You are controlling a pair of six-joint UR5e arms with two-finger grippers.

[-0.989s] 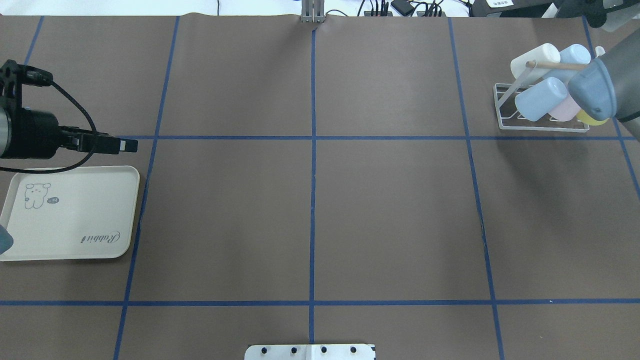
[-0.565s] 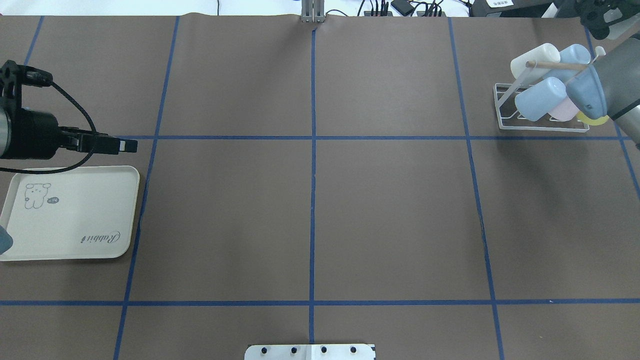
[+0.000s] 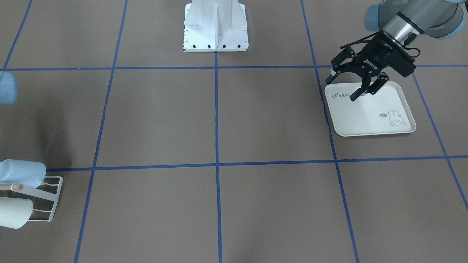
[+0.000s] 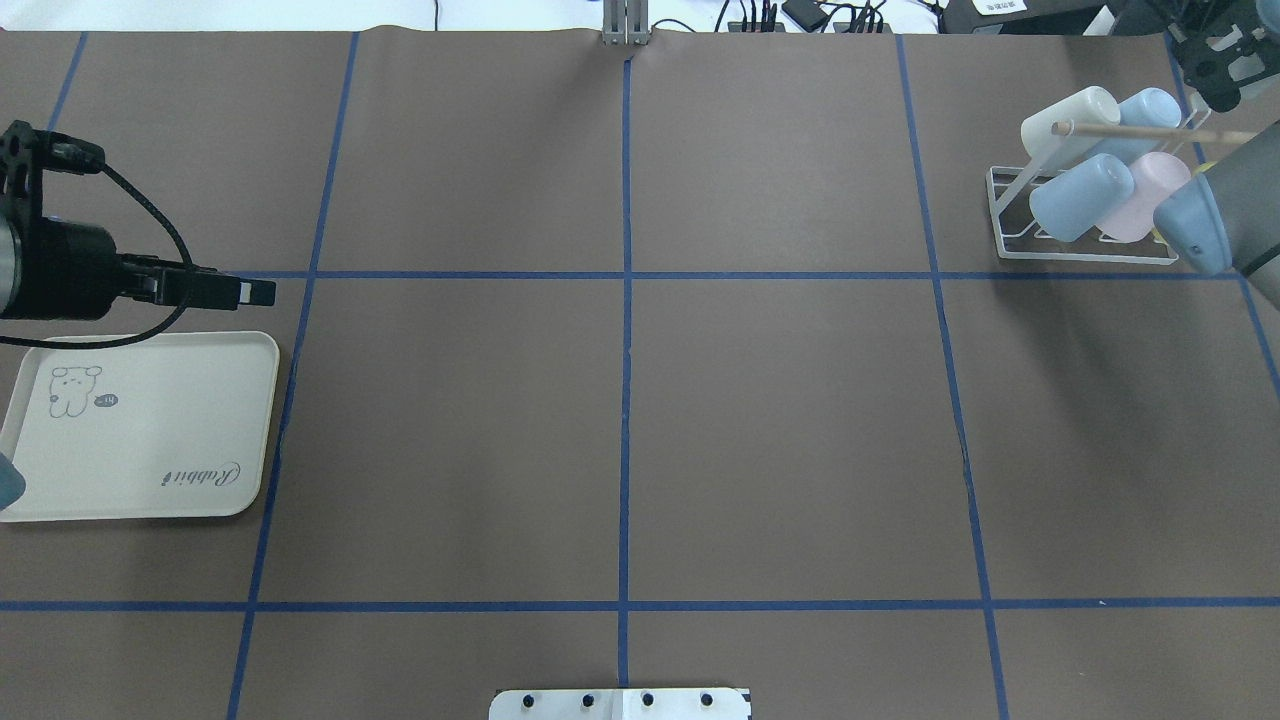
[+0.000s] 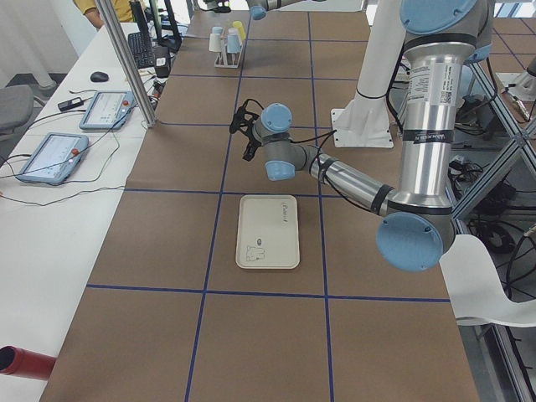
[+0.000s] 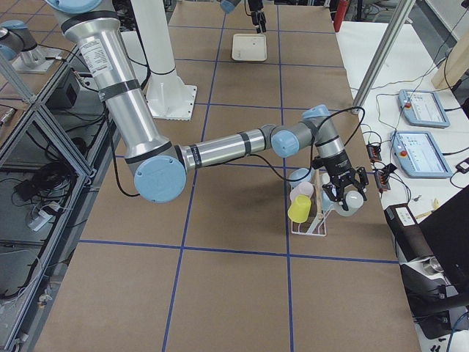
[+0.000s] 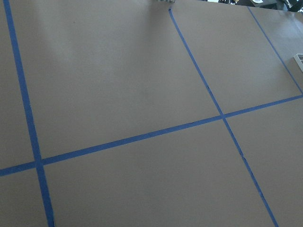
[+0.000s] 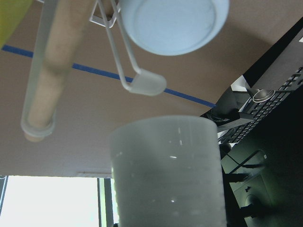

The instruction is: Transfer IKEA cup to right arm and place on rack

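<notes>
A white IKEA cup (image 8: 165, 175) fills the lower middle of the right wrist view. My right gripper (image 6: 343, 189) appears shut on it at the far side of the rack (image 4: 1010, 215), at the table's far right. The rack's wooden handle (image 8: 52, 61) and a wire prong (image 8: 142, 85) are close in front of the cup. The rack holds a cream cup (image 4: 1070, 120), two light blue cups (image 4: 1080, 195), a pink cup (image 4: 1145, 190) and a yellow cup (image 6: 300, 209). My left gripper (image 3: 345, 86) hangs open and empty over the tray's edge.
A cream rabbit-print tray (image 4: 150, 430) lies at the table's left with nothing on it. The right arm's wrist (image 4: 1200, 225) hangs over the rack's near right corner. Blue tape lines grid the brown tabletop. Tablets and cables lie beyond the far edge.
The right arm's wrist has swung off the rack toward the near right, uncovering the pink cup, and the right gripper has come down at the far right corner. The left arm is still.
</notes>
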